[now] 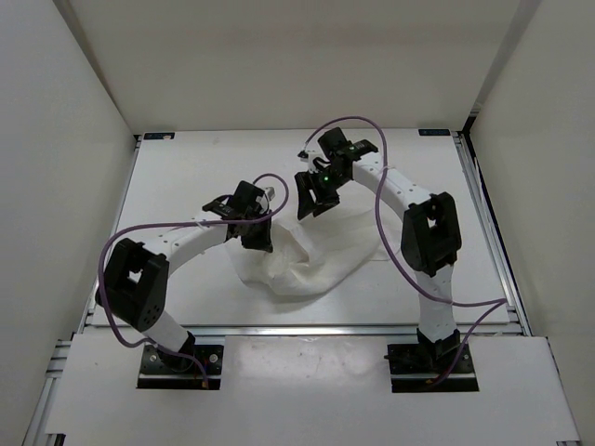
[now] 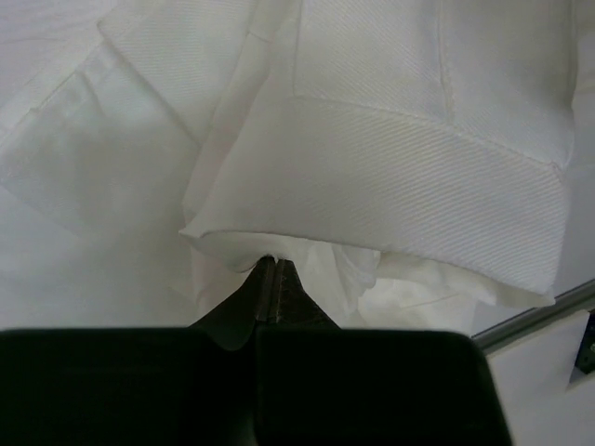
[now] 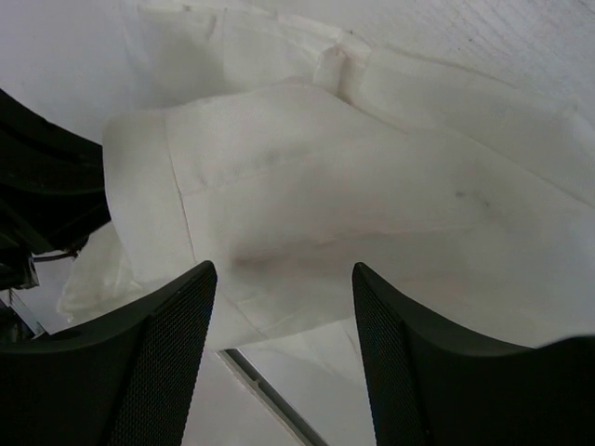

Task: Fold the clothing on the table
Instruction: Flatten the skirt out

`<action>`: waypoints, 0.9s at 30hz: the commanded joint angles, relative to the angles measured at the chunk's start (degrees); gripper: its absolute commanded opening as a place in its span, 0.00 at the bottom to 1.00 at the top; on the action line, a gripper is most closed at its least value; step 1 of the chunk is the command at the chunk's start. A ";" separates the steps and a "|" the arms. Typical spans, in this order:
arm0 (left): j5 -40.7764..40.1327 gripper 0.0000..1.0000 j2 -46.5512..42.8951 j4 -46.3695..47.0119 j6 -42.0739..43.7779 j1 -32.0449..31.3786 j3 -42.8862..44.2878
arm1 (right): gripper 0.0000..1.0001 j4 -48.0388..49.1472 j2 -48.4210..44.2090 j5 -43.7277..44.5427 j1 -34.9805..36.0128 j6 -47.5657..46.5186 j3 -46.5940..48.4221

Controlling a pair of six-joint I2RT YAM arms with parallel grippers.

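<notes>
1. From the top camera, the left gripper is clenched on the left end of the clothing. Its fingers are pressed together and angled down toward the near side of the worktop.
2. In the same view, the right gripper is released, with its fingers spread wide. It hangs over the far edge of the clothing with nothing between them.
3. The clothing lies as a rumpled white heap on the near half of the worktop, between the two arms. Its long axis runs roughly left to right and rises a little toward the far right, where a thin tail ends beside the right arm. The bulkier, rounded end sits at the near left, under the left gripper.
4. From the left wrist camera, the two dark fingers meet in a closed point. They pinch the lower edge of a fold of the clothing. A broad stitched hem band crosses the picture above them, sloping down to the right, and looser layers sag beneath it. A silver rail shows at the lower right, past the cloth.
5. From the right wrist camera, the two mesh-faced fingers stand well apart. Neither touches the cloth, which fills the space beyond them. The clothing shows as a folded panel with a straight seam down its left side, and more wrinkled fabric spreads away to the upper right over the textured worktop. The dark bulk of the left arm sits at the left, against the cloth's edge.
</notes>
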 commanded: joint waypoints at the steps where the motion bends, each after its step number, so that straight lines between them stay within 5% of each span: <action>1: 4.82 0.00 0.40 1.32 -0.57 -1.05 0.49 | 0.66 0.90 -4.25 0.35 -0.33 1.35 -2.44; 3: 5.09 0.12 0.49 -0.34 -0.14 -0.18 2.42 | 0.66 1.43 -4.94 -0.53 -0.24 2.05 -4.72; 4: 5.70 0.30 -0.21 -0.96 -0.05 1.57 3.13 | 0.65 1.78 -4.95 -0.88 -0.15 2.14 -5.87; 7: 9.03 0.57 -4.68 -2.28 0.74 7.37 6.29 | 0.66 3.54 -6.36 -1.32 -0.24 2.76 -10.09; 13: 12.91 0.63 -10.84 -6.41 0.40 13.63 13.24 | 0.65 3.98 -6.18 -1.94 -1.03 3.64 -10.71; 19: 24.85 0.56 -20.86 3.94 -8.39 13.90 -5.54 | 0.59 5.21 -4.34 -0.97 -2.09 3.29 -12.82; 22: 28.02 0.23 -24.74 8.17 -11.64 12.05 -12.50 | 0.48 6.69 -2.15 0.08 -3.22 4.51 -12.39; 23: 28.81 0.02 -25.61 8.00 -11.39 12.48 -13.47 | 0.43 6.79 -1.88 0.35 -3.75 5.21 -12.30; 27: 28.47 0.00 -21.07 7.04 -8.57 8.03 -12.78 | 0.13 11.61 -0.13 -2.45 -6.12 8.29 -12.21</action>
